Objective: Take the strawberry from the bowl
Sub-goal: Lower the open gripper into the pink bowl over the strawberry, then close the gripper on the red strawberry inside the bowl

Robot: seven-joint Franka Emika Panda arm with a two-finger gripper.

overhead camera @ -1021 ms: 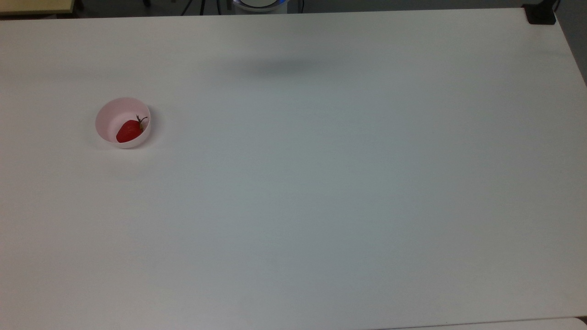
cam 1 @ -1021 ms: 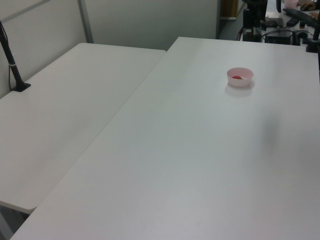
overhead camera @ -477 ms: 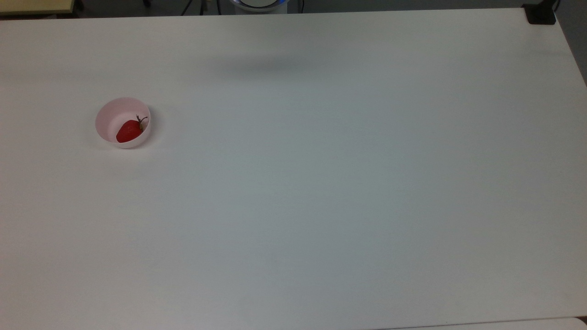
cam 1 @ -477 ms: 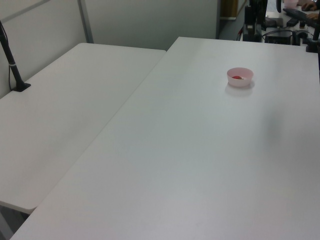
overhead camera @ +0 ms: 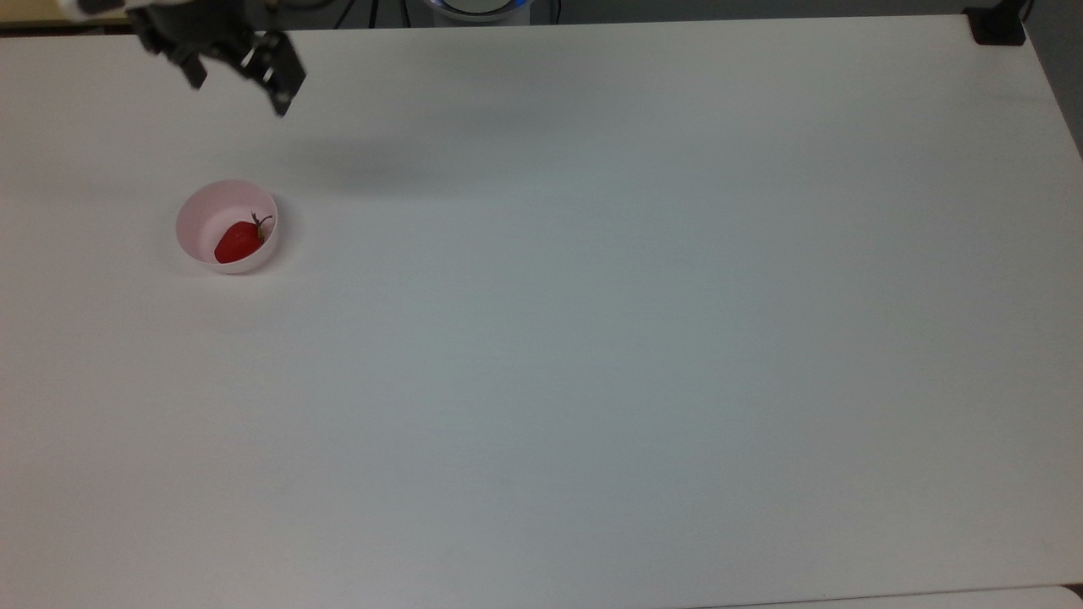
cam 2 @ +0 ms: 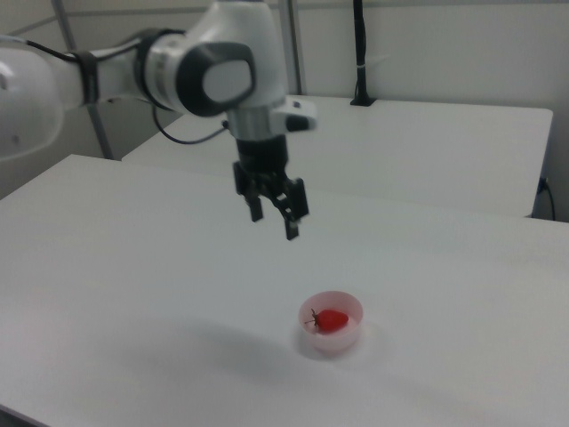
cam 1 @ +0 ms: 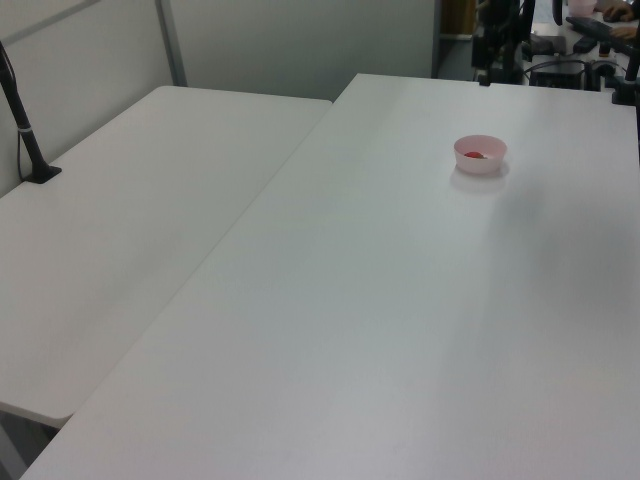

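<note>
The strawberry [overhead camera: 238, 241] is seen lying in the bowl [overhead camera: 206, 222] on the worktop [overhead camera: 592, 338]. The pincer [cam 2: 274, 223] is held released above, its upper body cut off in the top view.

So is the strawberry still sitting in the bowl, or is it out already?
In. The strawberry lies inside the pink bowl, stem toward the top view's right, and the open gripper hangs above, apart from it.
</note>
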